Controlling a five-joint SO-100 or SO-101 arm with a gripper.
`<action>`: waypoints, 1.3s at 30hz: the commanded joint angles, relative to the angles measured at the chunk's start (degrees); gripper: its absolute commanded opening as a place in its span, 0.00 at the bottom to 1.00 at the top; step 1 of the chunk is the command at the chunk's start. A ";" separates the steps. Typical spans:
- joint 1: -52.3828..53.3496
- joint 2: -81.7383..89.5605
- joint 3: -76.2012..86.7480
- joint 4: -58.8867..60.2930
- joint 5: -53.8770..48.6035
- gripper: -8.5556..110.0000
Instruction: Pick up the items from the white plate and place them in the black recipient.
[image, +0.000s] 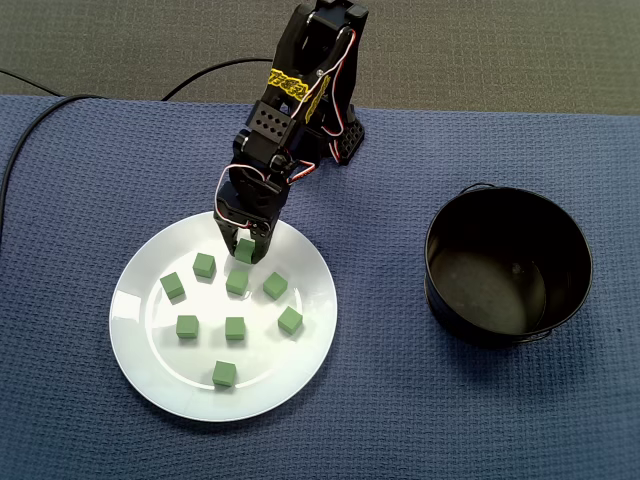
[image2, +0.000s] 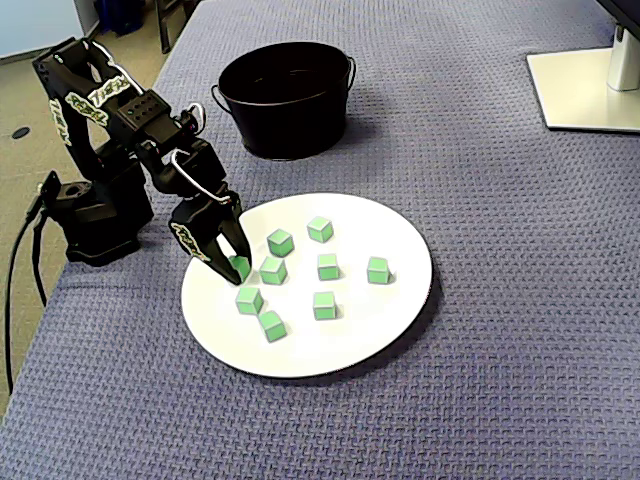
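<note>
Here, pincer (image: 245, 244) low over white plate (image: 150, 370), left of frame
Jaws straddle a green cube (image: 244, 254) to lift; grip unclear

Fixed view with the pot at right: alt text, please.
A black robot arm's gripper straddles a green cube at the upper edge of a white plate, where eight more green cubes lie scattered. An empty black pot stands to the right on the blue mat.
</note>
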 joint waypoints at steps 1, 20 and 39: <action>-1.41 4.39 -8.70 13.18 7.38 0.07; -51.50 4.92 -65.13 53.61 66.53 0.07; -64.51 -18.63 -69.43 51.50 62.05 0.39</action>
